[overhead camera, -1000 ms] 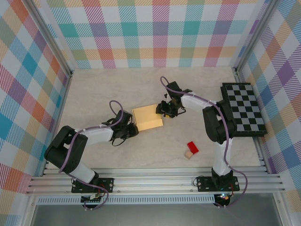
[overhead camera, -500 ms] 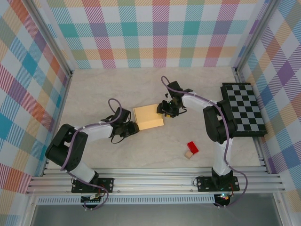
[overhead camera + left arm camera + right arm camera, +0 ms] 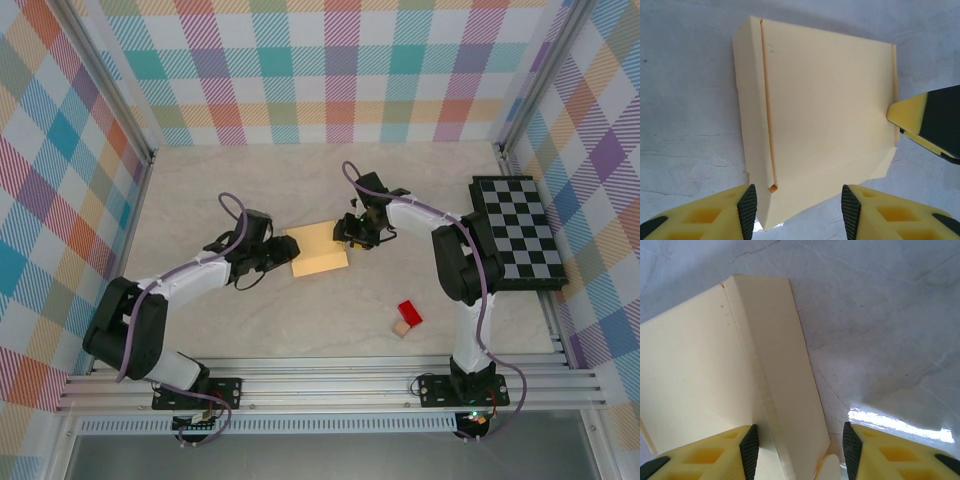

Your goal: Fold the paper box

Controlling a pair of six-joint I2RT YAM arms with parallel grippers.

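Lying near the worktop's (image 3: 200, 320) middle, the paper box (image 3: 318, 248) sits between both arms in the top view, with the left gripper (image 3: 283, 253) at its left edge and the right gripper (image 3: 350, 232) at its far right corner. Left wrist view: jaws half-spread, straddling the box's near edge. Right wrist view: jaws likewise apart astride one side wall, not clamping it.

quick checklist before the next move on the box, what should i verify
1. box lying flat on the table: ok
2. left gripper open, facing the box's near edge: ok
3. right gripper open, straddling the box's side wall: ok
4. box seams fully closed: cannot tell
5. red block apart from the box: ok
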